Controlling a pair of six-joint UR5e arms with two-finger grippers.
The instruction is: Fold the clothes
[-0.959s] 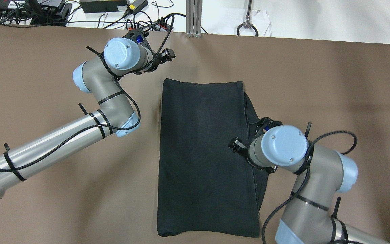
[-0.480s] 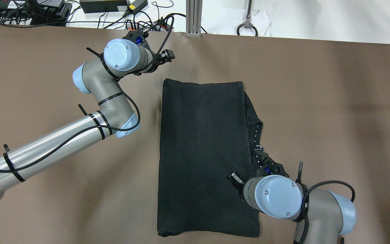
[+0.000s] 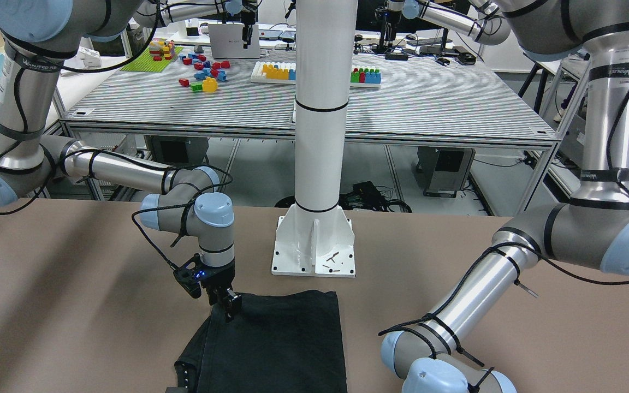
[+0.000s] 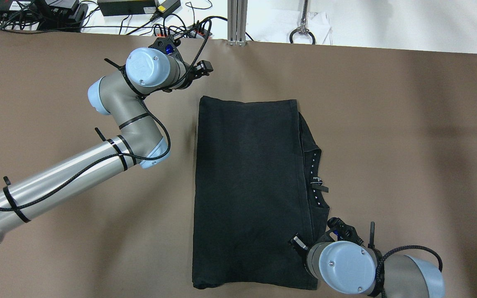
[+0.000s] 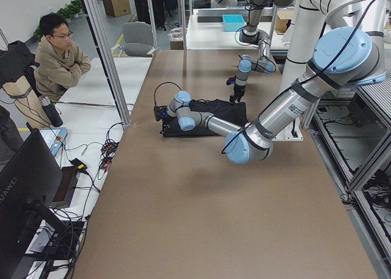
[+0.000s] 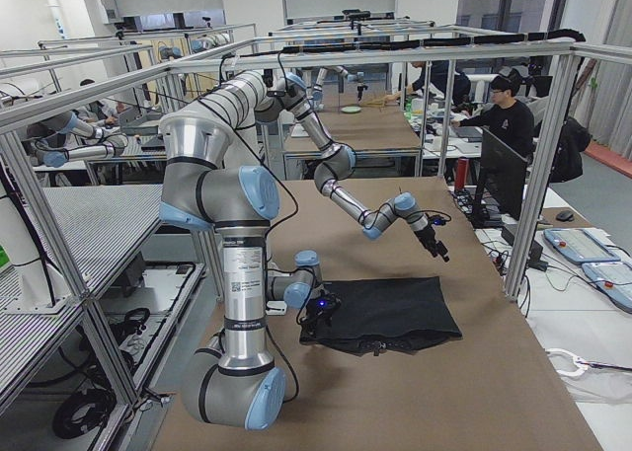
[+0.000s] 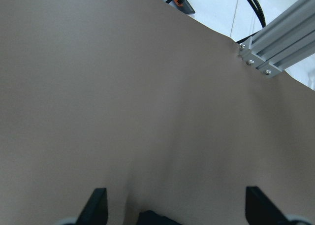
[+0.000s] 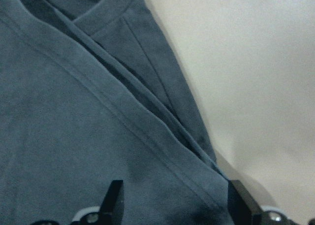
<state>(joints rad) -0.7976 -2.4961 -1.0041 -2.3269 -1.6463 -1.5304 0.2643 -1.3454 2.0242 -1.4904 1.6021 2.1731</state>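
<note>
Table (image 4: 387, 124): brown, bears all below.
Clothes (image 4: 246, 186): one dark garment, flat at table centre. Long axis runs from robot's side to far edge. Underlayer peeks out along right edge.
White pillar (image 3: 314, 136): base near garment's robot-side end, apart.
Right gripper (image 8: 177, 205): nearer tool. Fingers apart over robot-side right corner, hem between them, nothing clamped. Garment spreads leftward from it, so likely the grasp point.
Left gripper (image 7: 177, 210): fingers apart over bare table, just off far left corner.
Containers: none seen.

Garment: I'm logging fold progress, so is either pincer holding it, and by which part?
Nothing is held. The right pincer is open over the garment's layered edge near a corner. The left pincer is open above the table.
</note>
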